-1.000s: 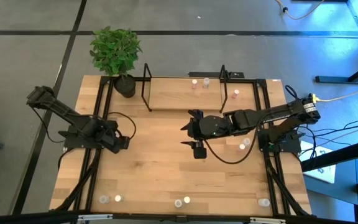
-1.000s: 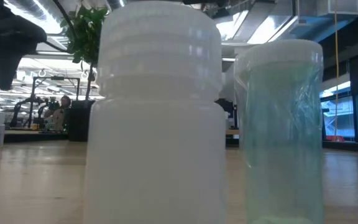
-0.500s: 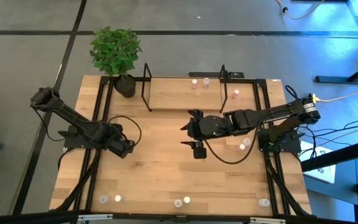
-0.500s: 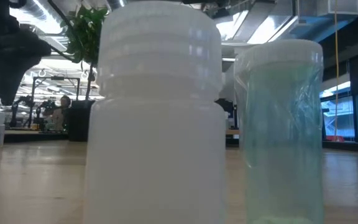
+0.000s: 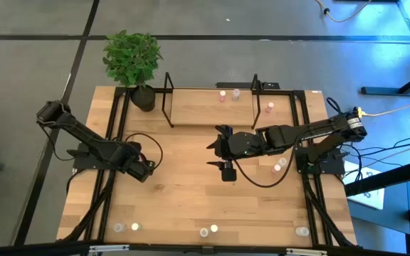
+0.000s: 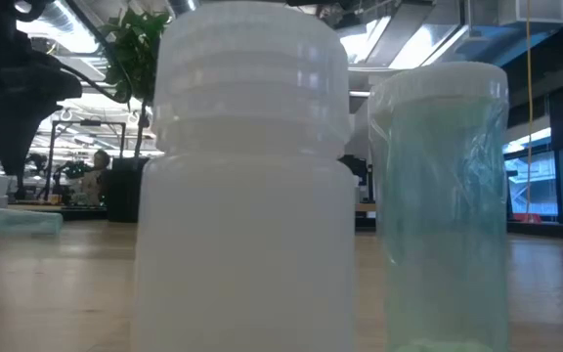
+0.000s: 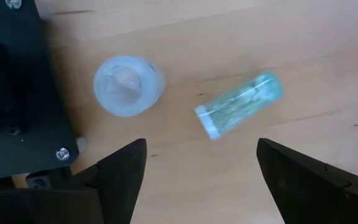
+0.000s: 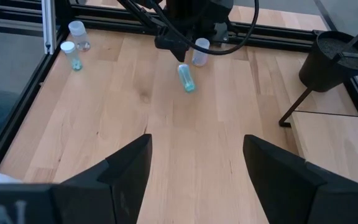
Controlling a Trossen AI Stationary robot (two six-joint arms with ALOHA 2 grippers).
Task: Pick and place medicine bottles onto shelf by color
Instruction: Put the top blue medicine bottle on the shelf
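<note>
Wooden bench (image 5: 191,199) carries the shelf (image 5: 205,107) at its far edge, well apart from the left gripper (image 7: 194,171), whose fingers hang released above a toppled green-tinted bottle (image 7: 238,104) beside an upright clear bottle (image 7: 128,85). Lying down, the toppled one may roll away under closing fingers, or they may knock its neighbour. The right gripper (image 8: 194,165) waits mid-bench, fingers likewise apart and empty.

My left gripper (image 7: 201,165) hangs with jaws spread wide over the wooden tabletop (image 7: 328,74). Beyond my fingertips (image 7: 126,163) a green-tinted medicine bottle (image 7: 238,104) lies on its side, near an upright whitish bottle (image 7: 128,86) beside a black base (image 7: 14,93)
</note>
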